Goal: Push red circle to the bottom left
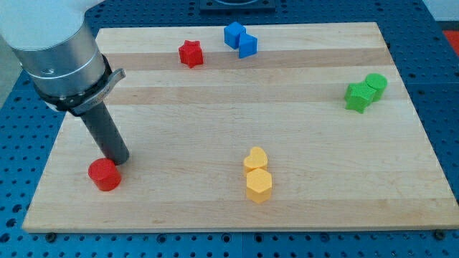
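Red circle (105, 174) is sitting near the bottom left corner of the counter (215, 107), and we are seeing it as a short round block lying flat on the wood. We are resting my tip (117, 159) right against that block's upper right edge, so the two are looking as if they are touching. We are carrying no fingers on this arm, only the dark rod, so nothing is being spread, pressed together or pinched. We are spotting a red star (191, 54) near the view's top, well apart from the tip. We are finding two blue blocks (240, 39) touching each other at the top edge, their exact shapes being hard to make out. We are noting two green blocks (365, 92) pressed side by side toward the view's right. We are seeing a yellow heart (255, 158) touching a yellow hexagon (259, 185) just below it, near the bottom centre.
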Controlling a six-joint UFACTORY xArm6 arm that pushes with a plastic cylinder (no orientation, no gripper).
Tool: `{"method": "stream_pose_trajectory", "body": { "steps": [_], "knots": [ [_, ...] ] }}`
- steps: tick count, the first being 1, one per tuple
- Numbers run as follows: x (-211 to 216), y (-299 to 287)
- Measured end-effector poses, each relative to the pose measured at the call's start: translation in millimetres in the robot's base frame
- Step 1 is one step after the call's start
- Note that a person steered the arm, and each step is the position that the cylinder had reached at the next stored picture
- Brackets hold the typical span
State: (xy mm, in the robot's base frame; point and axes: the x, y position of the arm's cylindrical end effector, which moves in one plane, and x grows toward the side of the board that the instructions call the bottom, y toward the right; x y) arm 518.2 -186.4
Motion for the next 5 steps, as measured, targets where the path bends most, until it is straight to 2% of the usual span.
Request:
{"method": "stream_pose_trajectory", "body": {
  "steps": [2,4,5],
  "knots": [
    [2,23],
    [38,30],
    [38,28]
  ]
}}
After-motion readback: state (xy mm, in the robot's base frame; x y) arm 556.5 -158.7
